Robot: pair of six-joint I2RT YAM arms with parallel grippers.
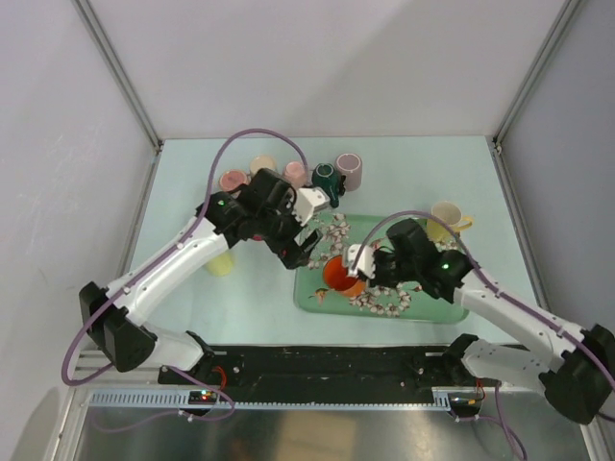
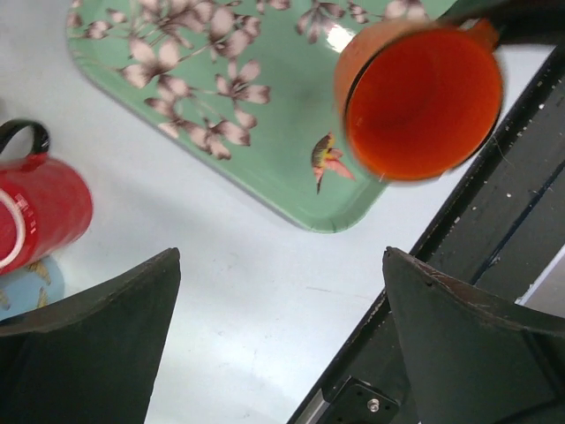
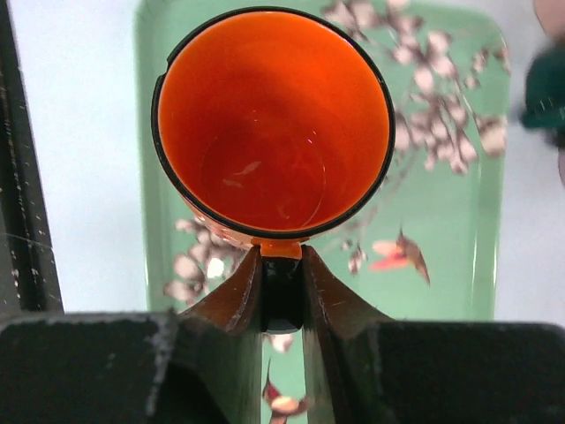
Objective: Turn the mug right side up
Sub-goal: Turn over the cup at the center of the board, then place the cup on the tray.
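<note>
An orange mug hangs over the near left part of a green flowered tray, its mouth facing up in the top view. My right gripper is shut on the mug's handle, just below the rim of the mug. In the top view the right gripper sits to the mug's right. My left gripper is open with nothing between its fingers, above the bare table by the tray's corner. The left wrist view shows the mug at upper right. From above, the left gripper is just left of the mug.
A red mug with a black handle is on the table left of the tray. Several mugs stand at the back: pink ones, a teal one, a mauve one. A cream mug is at the right. A black rail runs along the near edge.
</note>
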